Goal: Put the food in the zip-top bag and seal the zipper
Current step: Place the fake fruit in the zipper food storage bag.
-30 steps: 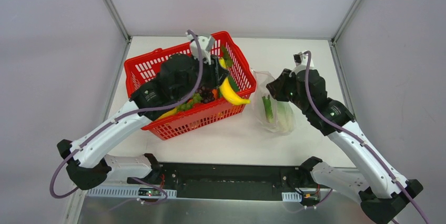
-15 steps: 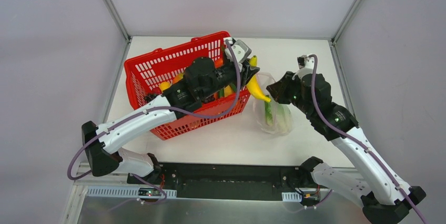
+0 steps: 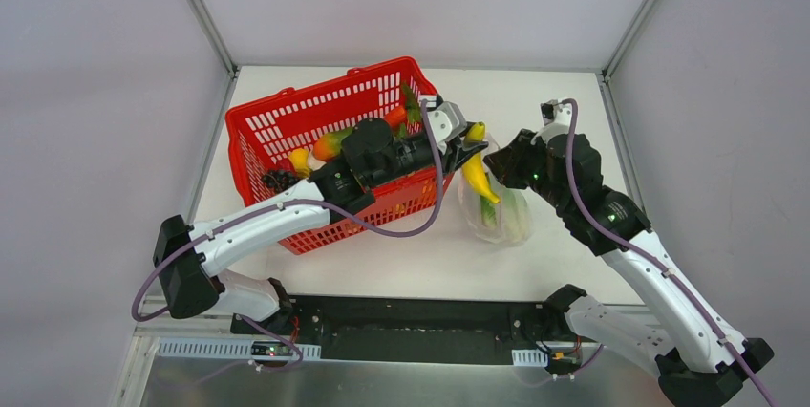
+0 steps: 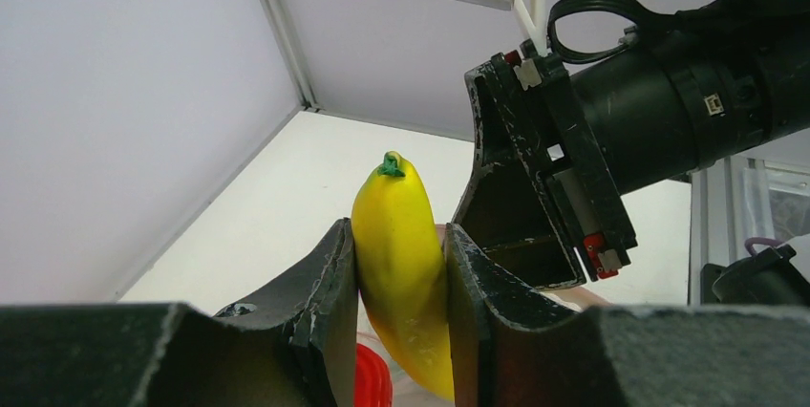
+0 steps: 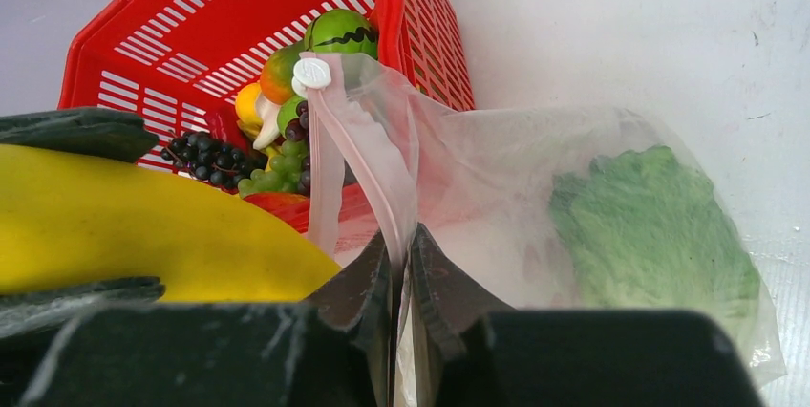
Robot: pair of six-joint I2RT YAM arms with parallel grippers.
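My left gripper (image 3: 468, 146) is shut on a yellow banana (image 3: 476, 176), gripped across its middle (image 4: 401, 245) between both fingers, green stem up. It hangs just right of the red basket, at the mouth of the clear zip-top bag (image 3: 504, 219). My right gripper (image 3: 500, 164) is shut on the bag's upper edge (image 5: 402, 240) and holds it up. The pink zipper (image 5: 330, 163) with its white slider (image 5: 311, 73) runs up from my fingers. A leafy green cabbage (image 5: 650, 225) lies inside the bag. The banana (image 5: 143, 225) shows close at the left of the right wrist view.
The red mesh basket (image 3: 287, 125) stands left of the bag and holds more food: dark grapes (image 5: 202, 159), a green striped fruit (image 5: 339, 32), orange and yellow pieces (image 3: 330, 144). White walls with metal corner posts enclose the table at the back and sides.
My left arm has swung the banana right to the bag's mouth. The right gripper kept hold of the bag's edge, shifting slightly.
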